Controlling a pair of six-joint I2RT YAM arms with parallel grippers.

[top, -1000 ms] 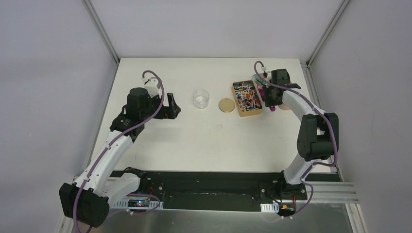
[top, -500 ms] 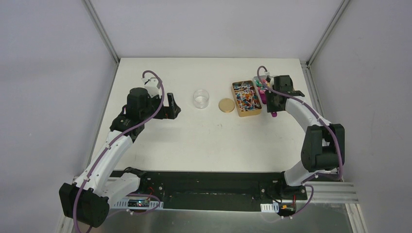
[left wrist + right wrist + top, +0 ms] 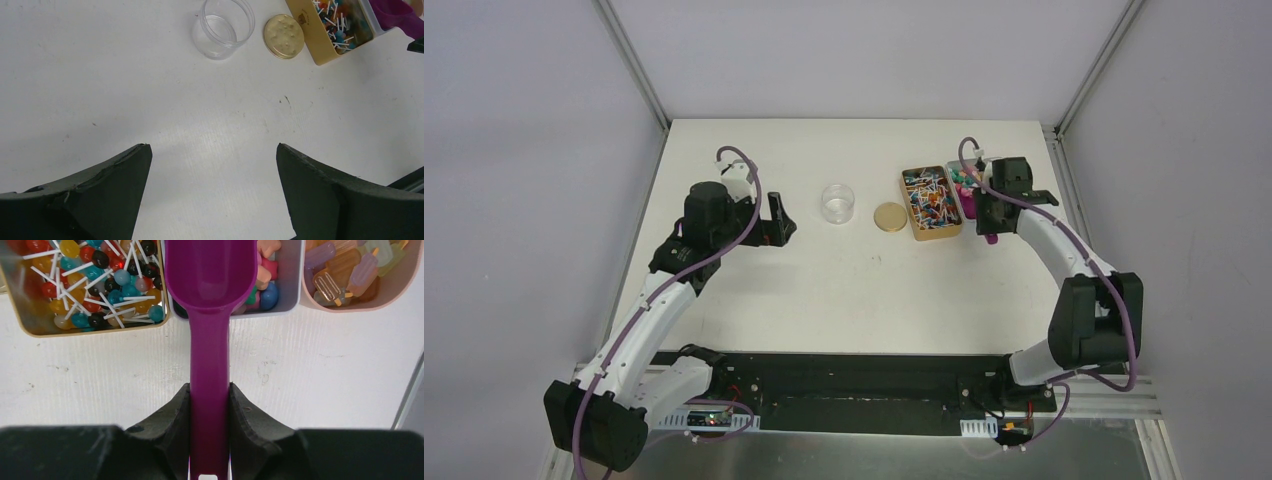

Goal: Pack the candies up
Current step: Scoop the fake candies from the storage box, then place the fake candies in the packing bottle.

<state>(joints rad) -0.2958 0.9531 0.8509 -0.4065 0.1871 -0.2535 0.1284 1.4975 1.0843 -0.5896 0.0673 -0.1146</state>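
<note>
White table; right tool reaching far, pinching scoop over candies; left tool spread.

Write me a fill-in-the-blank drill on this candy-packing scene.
The right gripper is shut on the ____ scoop.
The left gripper is ____ and holds nothing.
The clear jar, with its gold lid lying beside it, is ____.
Missing words: purple; open; empty.

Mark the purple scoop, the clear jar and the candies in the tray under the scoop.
purple scoop (image 3: 209, 365): right wrist view, middle of the handle.
clear jar (image 3: 216, 36): left wrist view, its base seen through the mouth.
candies (image 3: 268, 294): right wrist view, blue piece right of the scoop's bowl.
</note>
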